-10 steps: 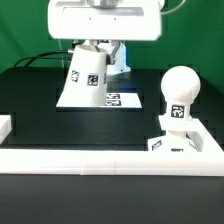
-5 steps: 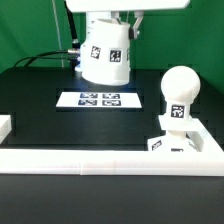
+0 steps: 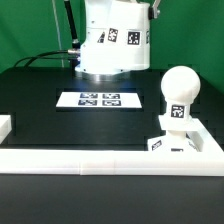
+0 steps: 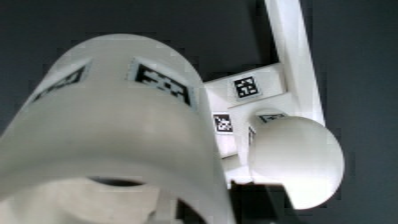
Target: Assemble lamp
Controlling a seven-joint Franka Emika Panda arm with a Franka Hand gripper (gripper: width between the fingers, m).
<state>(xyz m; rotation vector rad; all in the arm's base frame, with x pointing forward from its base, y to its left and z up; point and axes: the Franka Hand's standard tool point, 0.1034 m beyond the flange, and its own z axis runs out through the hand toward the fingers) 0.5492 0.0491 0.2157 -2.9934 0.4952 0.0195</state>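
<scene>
The white cone-shaped shade (image 3: pixel 115 40) hangs in the air above the back of the table, wide end down, its tags facing the camera. It fills much of the wrist view (image 4: pixel 116 120). My gripper (image 4: pixel 192 205) is shut on the shade; its fingers are mostly hidden behind it, and in the exterior view the gripper is cut off at the top. The ball-shaped bulb (image 3: pixel 180 88) stands on the blocky base (image 3: pixel 180 138) at the exterior view's right, apart from the shade. The bulb (image 4: pixel 294 150) also shows in the wrist view, beside the shade.
The marker board (image 3: pixel 103 99) lies flat on the black table, below the shade. A white wall (image 3: pixel 100 160) runs along the front, with a short white block (image 3: pixel 5 127) at the exterior view's left. Cables lie at the back left.
The shade has been lifted off the table from its tilted rest on the marker board. It has risen and moved toward the exterior view's right. The bulb and base have not moved.
</scene>
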